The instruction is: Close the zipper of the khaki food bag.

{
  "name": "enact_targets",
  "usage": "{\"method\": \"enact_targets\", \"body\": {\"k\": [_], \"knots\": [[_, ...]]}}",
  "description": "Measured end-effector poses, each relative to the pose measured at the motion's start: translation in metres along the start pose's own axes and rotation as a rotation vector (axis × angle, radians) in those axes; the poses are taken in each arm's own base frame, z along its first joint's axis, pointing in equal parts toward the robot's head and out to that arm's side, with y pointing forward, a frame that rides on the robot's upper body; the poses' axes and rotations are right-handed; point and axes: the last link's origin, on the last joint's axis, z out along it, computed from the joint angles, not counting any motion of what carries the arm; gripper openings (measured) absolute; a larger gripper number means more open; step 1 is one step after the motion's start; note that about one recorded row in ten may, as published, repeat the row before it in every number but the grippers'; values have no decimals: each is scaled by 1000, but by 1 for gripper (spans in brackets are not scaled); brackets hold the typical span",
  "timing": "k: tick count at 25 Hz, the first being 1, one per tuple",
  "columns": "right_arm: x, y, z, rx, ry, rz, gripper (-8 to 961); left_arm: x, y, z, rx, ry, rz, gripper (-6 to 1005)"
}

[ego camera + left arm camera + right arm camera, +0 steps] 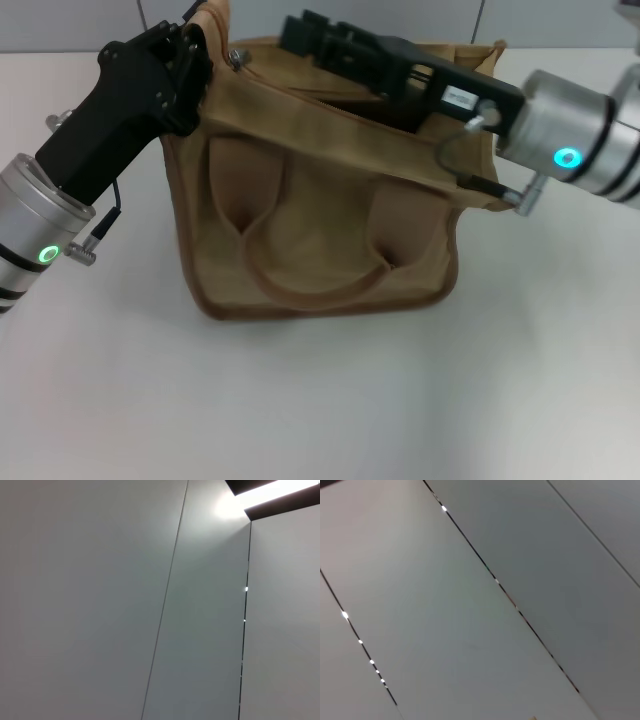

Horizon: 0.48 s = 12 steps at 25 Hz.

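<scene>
The khaki food bag [320, 230] stands on the white table in the head view, with brown trim and a looped handle on its near side. The zipper [330, 112] runs along its top, and a dark gap shows beside it under the right arm. The small silver pull tab [237, 57] lies at the bag's far left end. My left gripper [198, 40] is at that left end, shut on a raised flap of the bag's fabric. My right gripper [300, 32] lies across the bag's top, pointing left, a little right of the pull tab. Both wrist views show wall panels, the left one also a bright ceiling light.
The white table [330, 400] spreads around the bag. A grey panelled wall [420, 15] rises behind the table's far edge.
</scene>
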Motion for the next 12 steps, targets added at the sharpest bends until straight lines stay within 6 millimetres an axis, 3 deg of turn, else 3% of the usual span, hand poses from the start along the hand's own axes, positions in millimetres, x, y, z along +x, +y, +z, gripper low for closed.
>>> {"method": "enact_targets", "body": {"k": [3,12], "knots": [[3,-1,14,-3,70,-17,711,2,-1,3,-4,7,5,19],[0,-6,20,25,79,-33,712,4,-2,11,-21,13,14,20]]}}
